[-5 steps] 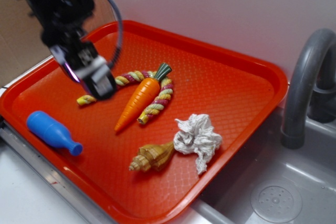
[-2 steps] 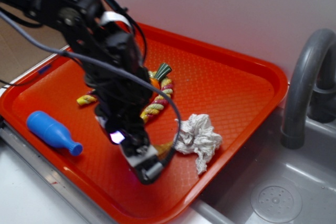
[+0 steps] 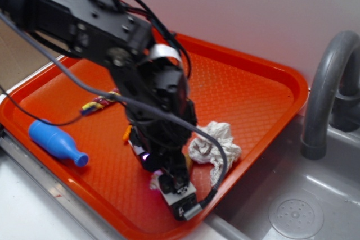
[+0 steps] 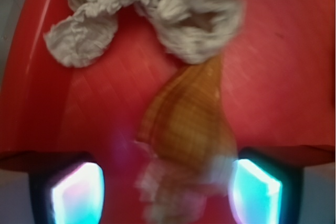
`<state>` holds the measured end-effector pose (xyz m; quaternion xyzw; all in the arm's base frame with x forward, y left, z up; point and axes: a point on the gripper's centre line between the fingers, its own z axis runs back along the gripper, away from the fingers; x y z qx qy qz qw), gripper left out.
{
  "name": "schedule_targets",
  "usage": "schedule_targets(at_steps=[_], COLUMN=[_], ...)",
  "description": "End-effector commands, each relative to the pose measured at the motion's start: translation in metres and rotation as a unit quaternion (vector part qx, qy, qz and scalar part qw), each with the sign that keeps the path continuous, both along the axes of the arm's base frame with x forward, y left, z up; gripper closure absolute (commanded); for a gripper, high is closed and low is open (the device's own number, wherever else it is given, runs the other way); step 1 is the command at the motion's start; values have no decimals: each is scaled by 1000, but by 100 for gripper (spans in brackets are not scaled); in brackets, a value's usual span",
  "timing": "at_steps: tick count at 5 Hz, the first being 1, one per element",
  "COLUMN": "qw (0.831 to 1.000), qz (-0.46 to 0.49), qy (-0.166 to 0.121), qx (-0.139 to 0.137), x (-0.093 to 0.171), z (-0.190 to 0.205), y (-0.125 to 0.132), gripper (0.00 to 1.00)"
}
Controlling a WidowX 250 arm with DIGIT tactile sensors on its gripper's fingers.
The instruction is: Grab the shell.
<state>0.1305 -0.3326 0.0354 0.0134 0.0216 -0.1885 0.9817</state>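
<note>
Red tray (image 3: 264,91) — near edge, shell (image 4: 189,129) between end effector (image 4: 168,192) fingers

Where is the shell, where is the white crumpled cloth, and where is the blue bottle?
shell (image 4: 191,124), wrist view, on its ridged tan middle.
white cloth (image 4: 184,17), wrist view, on the crumpled bulk just above the shell.
blue bottle (image 3: 50,139), exterior view, on its fat body near the tray's left edge.
</note>
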Motion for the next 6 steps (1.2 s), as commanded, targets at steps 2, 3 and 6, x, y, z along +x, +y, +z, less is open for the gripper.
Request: schedule_targets(at_steps=[2,3,6], qw=[1000,998,970], qz=[25,57,167], qy=[0,-22,-121], qx=[5,-20,-129], x=[-6,2,15], z=[22,62,185], y=[-7,11,120], gripper=[100,100,100])
